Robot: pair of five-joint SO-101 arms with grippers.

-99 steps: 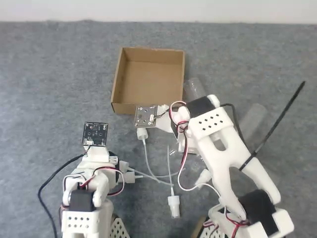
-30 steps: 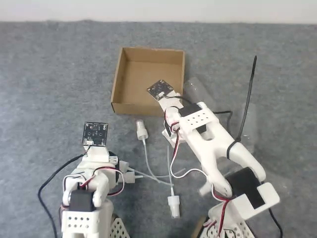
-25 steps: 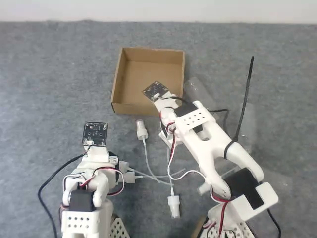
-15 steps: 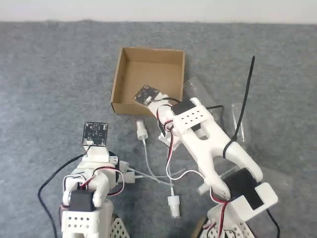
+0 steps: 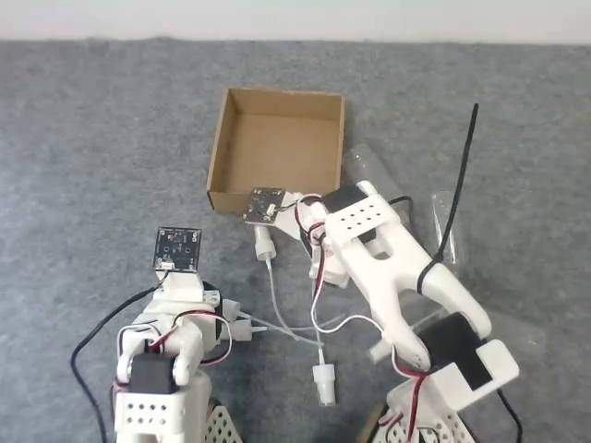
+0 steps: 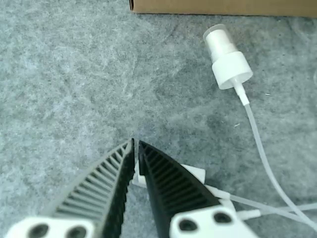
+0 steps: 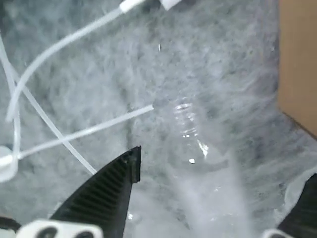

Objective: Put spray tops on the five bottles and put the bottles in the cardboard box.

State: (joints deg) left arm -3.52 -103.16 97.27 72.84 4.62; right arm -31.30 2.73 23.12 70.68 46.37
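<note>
Grey tabletop: carpet-like; carries the cardboard box, loose spray tops and clear bottles
Box state: upright, mouth up; nothing inside it in the high view
Right tool: jaws spread wide, gripping nothing; low over the tabletop, just in front of the box's front wall
Clear bottle: on its side between those jaws; contact with either cannot be told; threaded neck bare, no top fitted
Others: bottle by the box wall lies beside the box's right side; far bottle lies well apart to the right
Left tool: jaws pressed together, empty; near spray top just behind its tips; long-tubed spray top lies close to the box
Change: within the last second the right arm's wrist sinks a little and turns slightly by the box's near corner; left arm unmoved
Meaning: probably lining up a pick of the bare bottle; none capped, none boxed; task looks barely begun; the clear wall may slip under a squeeze
</note>
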